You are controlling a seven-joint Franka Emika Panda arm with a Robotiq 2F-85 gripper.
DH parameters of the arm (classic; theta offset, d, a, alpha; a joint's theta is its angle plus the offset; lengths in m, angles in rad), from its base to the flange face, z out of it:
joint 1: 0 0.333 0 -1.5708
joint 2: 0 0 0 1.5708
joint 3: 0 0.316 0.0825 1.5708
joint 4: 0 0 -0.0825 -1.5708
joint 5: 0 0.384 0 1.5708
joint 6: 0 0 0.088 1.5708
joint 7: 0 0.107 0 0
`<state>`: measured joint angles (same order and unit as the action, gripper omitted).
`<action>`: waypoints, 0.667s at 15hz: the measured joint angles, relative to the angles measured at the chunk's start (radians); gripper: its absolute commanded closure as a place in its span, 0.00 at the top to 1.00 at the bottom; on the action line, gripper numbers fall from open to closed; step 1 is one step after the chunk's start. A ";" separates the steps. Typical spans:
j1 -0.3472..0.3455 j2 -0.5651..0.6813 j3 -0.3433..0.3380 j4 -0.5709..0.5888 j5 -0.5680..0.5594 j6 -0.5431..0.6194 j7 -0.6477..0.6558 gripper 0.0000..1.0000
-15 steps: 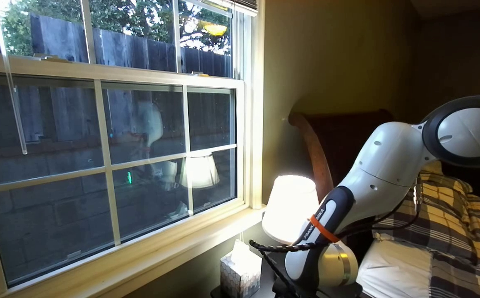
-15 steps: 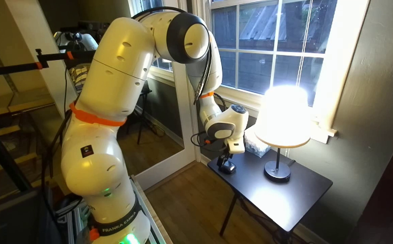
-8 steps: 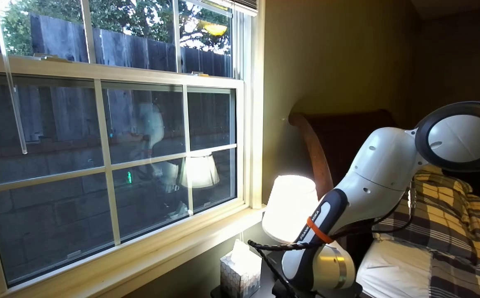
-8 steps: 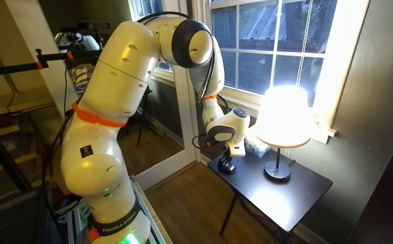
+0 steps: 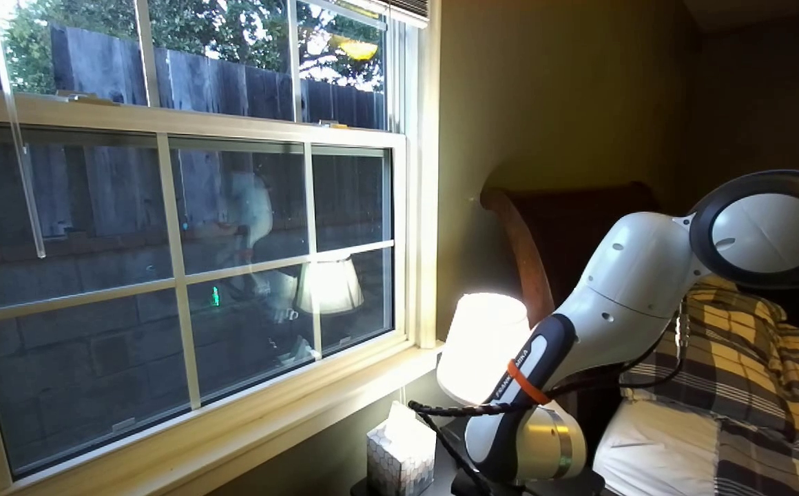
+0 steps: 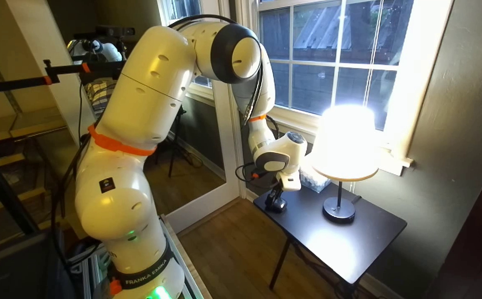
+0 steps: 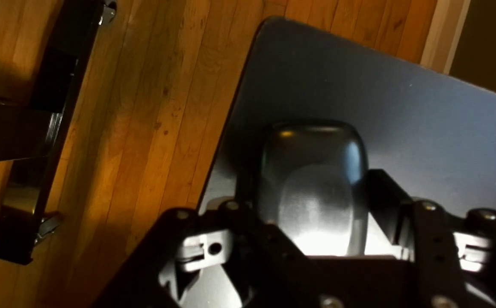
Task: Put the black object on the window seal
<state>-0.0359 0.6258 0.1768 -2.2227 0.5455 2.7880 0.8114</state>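
Observation:
The black object (image 7: 316, 149), a smooth rounded lump, rests on a dark table near its corner. My gripper (image 7: 310, 184) is closed around its two sides in the wrist view, one finger (image 7: 387, 199) pressed against its right flank and the other along its left. In an exterior view the black object (image 6: 280, 205) shows under the gripper (image 6: 275, 200), touching the tabletop. The cream window seal (image 5: 268, 430) runs below the panes, above table height. From that side the arm and frame edge hide the black object.
On the dark table (image 6: 374, 224) stand a lit lamp (image 6: 347, 143) and a patterned tissue box (image 5: 401, 455), both between the arm and the window wall. A black cable (image 5: 468, 412) loops off the wrist. Behind the arm lies a bed (image 5: 751, 372).
The arm came down a little and the fingers closed onto the black object's sides. In the last half second the table, lamp and object shifted very slightly left in an exterior view.

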 measured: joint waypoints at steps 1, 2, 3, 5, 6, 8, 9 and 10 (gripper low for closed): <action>0.013 -0.014 -0.009 0.003 -0.018 -0.039 -0.012 0.43; 0.034 -0.035 -0.025 0.010 -0.053 -0.087 -0.015 0.43; 0.060 -0.060 -0.044 0.019 -0.093 -0.138 -0.015 0.43; 0.112 -0.111 -0.079 0.045 -0.177 -0.244 -0.012 0.43; 0.136 -0.134 -0.096 0.063 -0.222 -0.290 -0.011 0.43; 0.178 -0.161 -0.125 0.108 -0.319 -0.359 -0.011 0.43; 0.197 -0.165 -0.139 0.133 -0.369 -0.379 -0.010 0.43; 0.212 -0.166 -0.151 0.158 -0.416 -0.390 -0.012 0.68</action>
<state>0.1758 0.4601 0.0261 -2.0642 0.1297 2.3978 0.7997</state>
